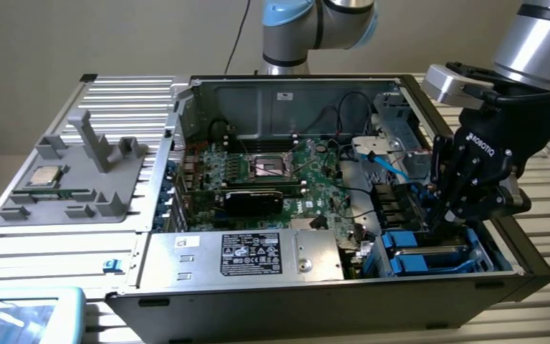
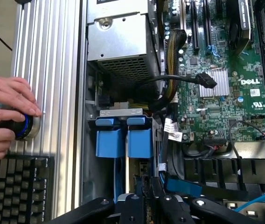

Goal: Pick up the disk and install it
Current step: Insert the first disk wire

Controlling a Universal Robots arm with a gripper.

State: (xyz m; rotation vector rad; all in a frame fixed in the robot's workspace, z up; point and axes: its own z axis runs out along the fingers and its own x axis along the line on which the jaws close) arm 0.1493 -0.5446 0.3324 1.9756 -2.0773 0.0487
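Disk: flat silver-grey metal hard drive in blue plastic bracket (image 2: 123, 140), in black computer case (image 1: 504, 276) bay. Likely rigid, dense, shock-sensitive; grasp bracket edges. Black claw (image 1: 444, 218) just above, shut.

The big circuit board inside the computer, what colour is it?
Green; the circuit board shows best in the wrist view.

The worktop (image 1: 65, 251) is ribbed bare metal with a dull sheen. The computer case (image 1: 256, 107) is matt grey sheet metal inside. The brackets (image 2: 123, 140) are smooth blue plastic, slightly glossy. The circuit board (image 2: 244, 107) is glossy green. The gripper (image 1: 444, 218) is matt black and the arm (image 1: 543, 36) is brushed silver metal.
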